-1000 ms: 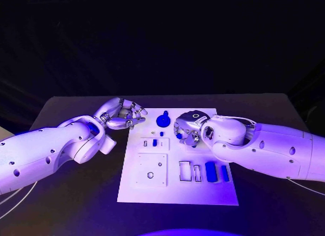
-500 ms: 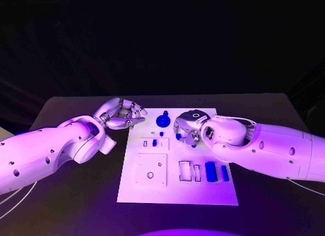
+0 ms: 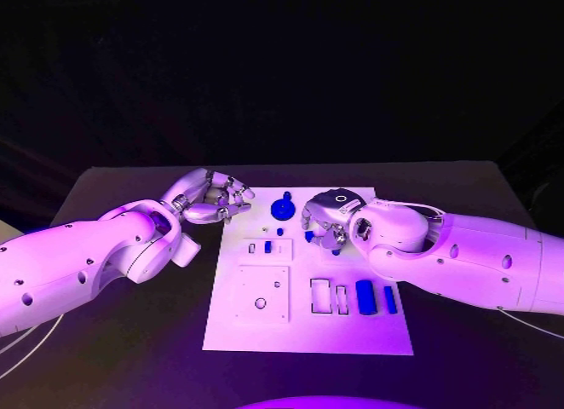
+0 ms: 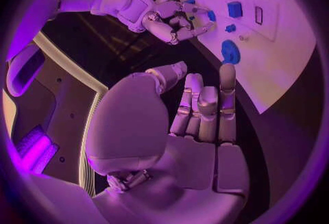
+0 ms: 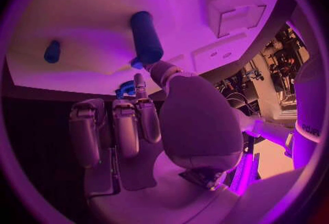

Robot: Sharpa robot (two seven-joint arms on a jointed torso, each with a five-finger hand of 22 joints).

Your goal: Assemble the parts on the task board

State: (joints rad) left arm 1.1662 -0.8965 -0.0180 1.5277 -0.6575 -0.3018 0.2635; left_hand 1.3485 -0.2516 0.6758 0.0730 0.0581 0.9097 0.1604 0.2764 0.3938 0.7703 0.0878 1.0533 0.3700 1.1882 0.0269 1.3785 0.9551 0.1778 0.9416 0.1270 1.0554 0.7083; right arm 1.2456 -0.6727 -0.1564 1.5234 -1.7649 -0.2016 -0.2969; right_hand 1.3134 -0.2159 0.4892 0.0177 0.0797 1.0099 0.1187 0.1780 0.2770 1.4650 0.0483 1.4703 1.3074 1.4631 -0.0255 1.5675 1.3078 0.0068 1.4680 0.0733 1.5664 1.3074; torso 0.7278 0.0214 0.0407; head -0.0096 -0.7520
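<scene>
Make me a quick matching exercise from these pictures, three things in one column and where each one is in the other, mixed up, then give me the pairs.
Things:
1. left hand
2. right hand
3. blue round part

Places:
A. over the task board, near its far right part
B. on the board's far end, between the two hands
C. beside the board's far left corner, off the board

Pairs: 1-C, 2-A, 3-B
</scene>
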